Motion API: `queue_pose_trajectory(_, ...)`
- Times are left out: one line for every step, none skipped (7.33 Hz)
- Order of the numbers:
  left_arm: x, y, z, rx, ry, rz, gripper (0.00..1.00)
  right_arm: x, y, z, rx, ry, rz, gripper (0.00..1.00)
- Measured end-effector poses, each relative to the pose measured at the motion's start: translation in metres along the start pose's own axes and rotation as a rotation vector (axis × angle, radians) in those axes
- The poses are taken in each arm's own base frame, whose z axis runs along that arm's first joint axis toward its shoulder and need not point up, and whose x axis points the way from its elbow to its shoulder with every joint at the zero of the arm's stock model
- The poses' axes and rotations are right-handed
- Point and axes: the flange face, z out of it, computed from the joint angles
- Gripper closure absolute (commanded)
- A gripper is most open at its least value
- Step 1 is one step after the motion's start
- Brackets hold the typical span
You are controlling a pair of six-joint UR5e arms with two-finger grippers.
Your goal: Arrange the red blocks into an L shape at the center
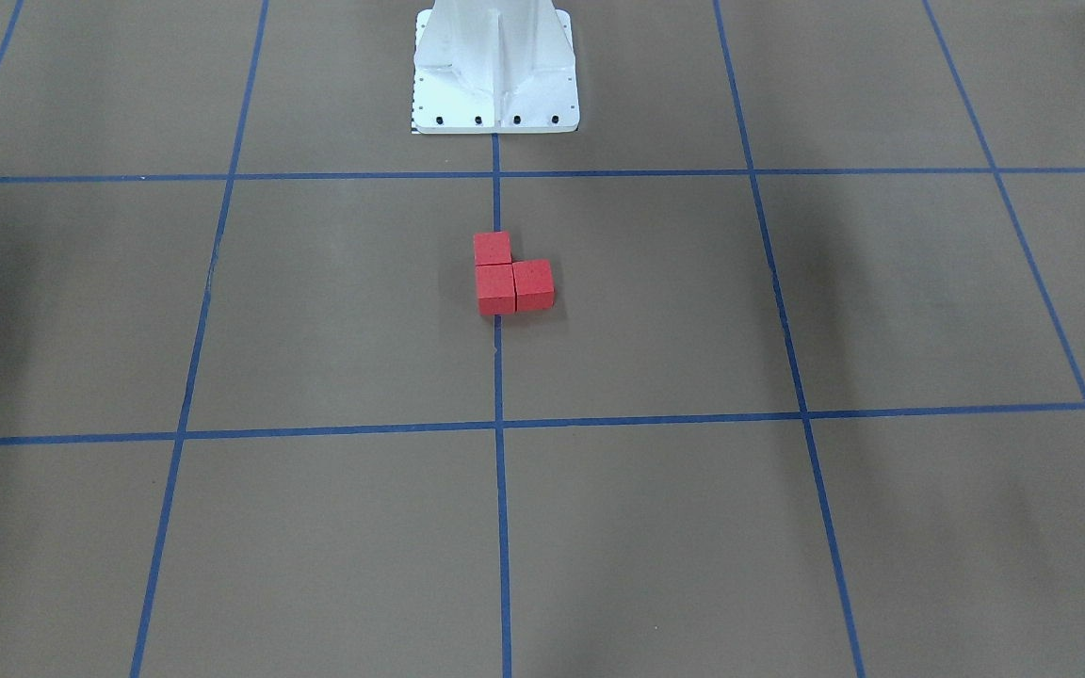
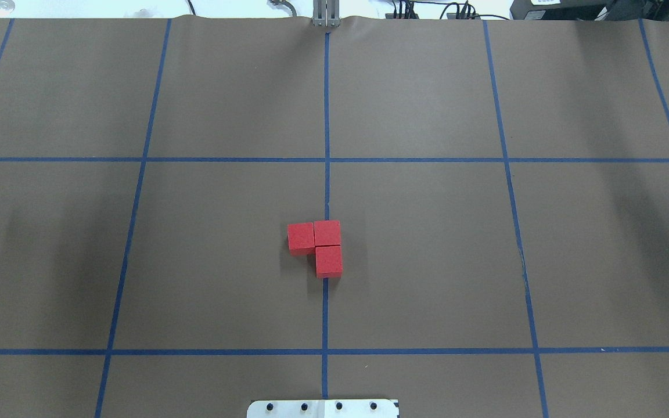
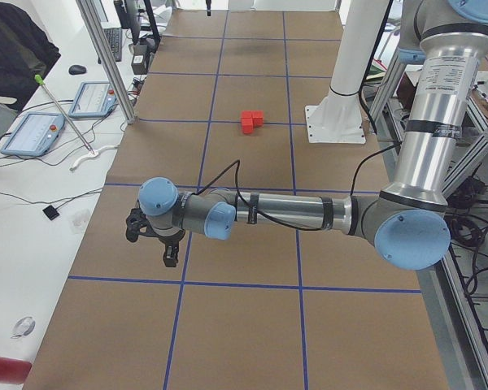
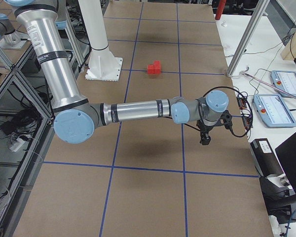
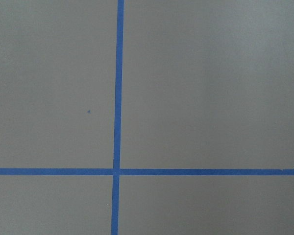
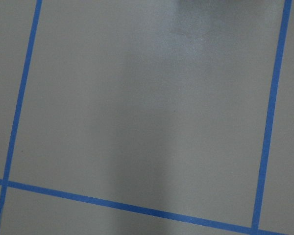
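Observation:
Three red blocks lie flat on the brown table at its centre, touching in an L shape on the middle blue line. In the overhead view they are the left block (image 2: pixel 301 238), the corner block (image 2: pixel 327 233) and the near block (image 2: pixel 328 261). They also show in the front view (image 1: pixel 495 287). My left gripper (image 3: pixel 169 256) shows only in the left side view, far from the blocks, and it is open. My right gripper (image 4: pixel 205 139) shows in the right side view and at the top edge of the left side view, likewise far off and open. Both wrist views show bare table.
The white robot base (image 1: pixel 495 75) stands behind the blocks. Blue tape lines (image 2: pixel 327 116) divide the table into large squares. Tablets and cables (image 4: pixel 278 106) lie on the white bench beyond the table. A seated person (image 3: pixel 12 49) is at the far left.

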Motion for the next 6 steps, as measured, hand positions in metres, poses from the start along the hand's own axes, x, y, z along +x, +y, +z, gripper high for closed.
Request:
queue_pose_trajectory(0.0, 0.001, -0.001, 0.002, 0.0, -0.004, 0.0, 0.01, 0.015, 0.004, 0.002, -0.011, 0.001, 0.0)
queue_pose_trajectory(0.0, 0.005, -0.003, 0.005, 0.004, -0.006, 0.0, 0.023, 0.034, 0.012, 0.011, -0.016, -0.004, 0.0)
queue_pose_trajectory(0.001, 0.011, -0.004, 0.006, 0.007, -0.007, 0.0, 0.034, 0.048, 0.019, 0.014, -0.018, 0.006, 0.0)
queue_pose_trajectory(0.001, 0.015, -0.003, 0.005, 0.008, -0.01, 0.0, 0.039, 0.055, 0.022, 0.016, -0.02, 0.029, 0.0)
queue_pose_trajectory(0.001, 0.017, -0.004, 0.006, 0.007, -0.01, 0.0, 0.039, 0.057, 0.023, 0.019, -0.021, 0.049, 0.0)
queue_pose_trajectory(0.001, 0.017, -0.004, 0.006, 0.006, -0.01, 0.0, 0.037, 0.056, 0.021, 0.025, -0.018, 0.051, 0.0)
